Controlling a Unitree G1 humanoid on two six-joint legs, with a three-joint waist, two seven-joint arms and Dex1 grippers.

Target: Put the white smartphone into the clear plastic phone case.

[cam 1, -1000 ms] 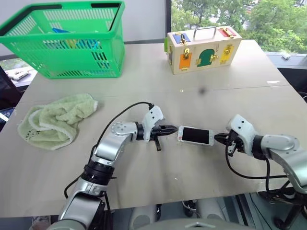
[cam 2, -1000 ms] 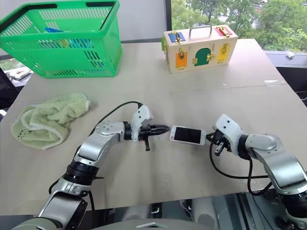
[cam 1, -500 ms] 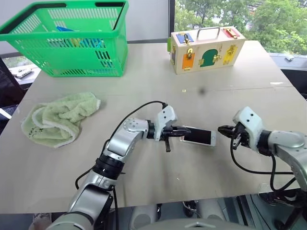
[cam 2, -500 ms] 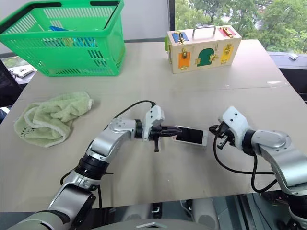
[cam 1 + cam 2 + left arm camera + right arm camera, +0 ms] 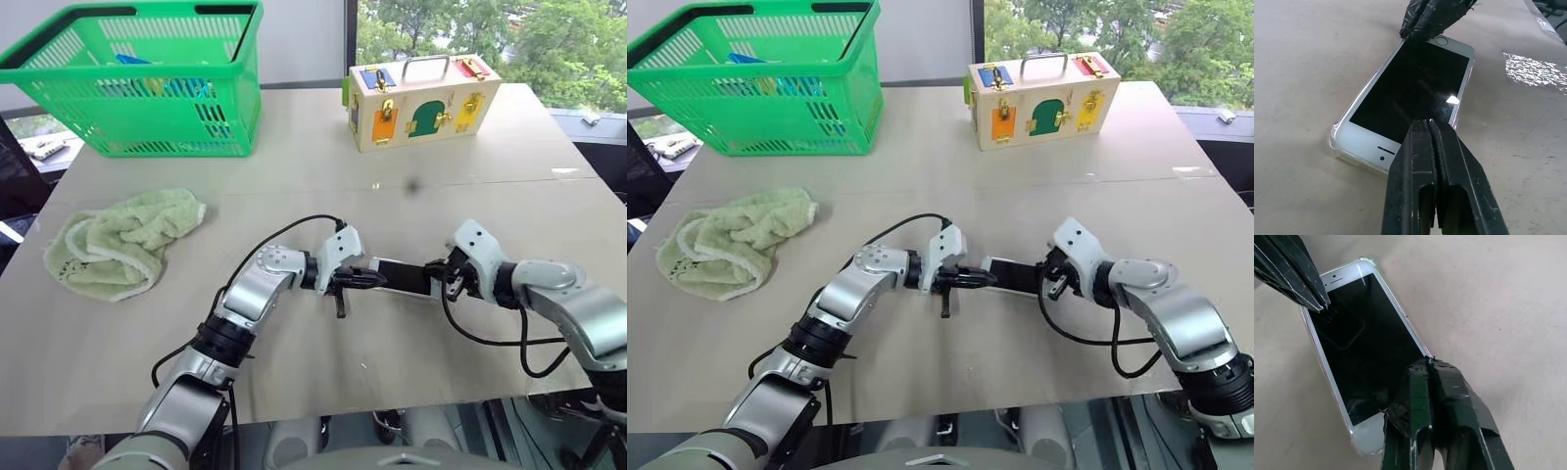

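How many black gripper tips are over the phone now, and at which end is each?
2. The left gripper is shut over the white smartphone at its earpiece end; the right gripper is shut over its home-button end.

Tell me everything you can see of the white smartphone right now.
The white smartphone lies flat and face up on the tan table, between the two grippers. It is a slim rectangle with a white bezel, glossy black screen, earpiece slot at one end and round home button at the other. The clear plastic phone case rims its edges and corners. The shut left gripper is over its earpiece end, the shut right gripper at its home-button end.
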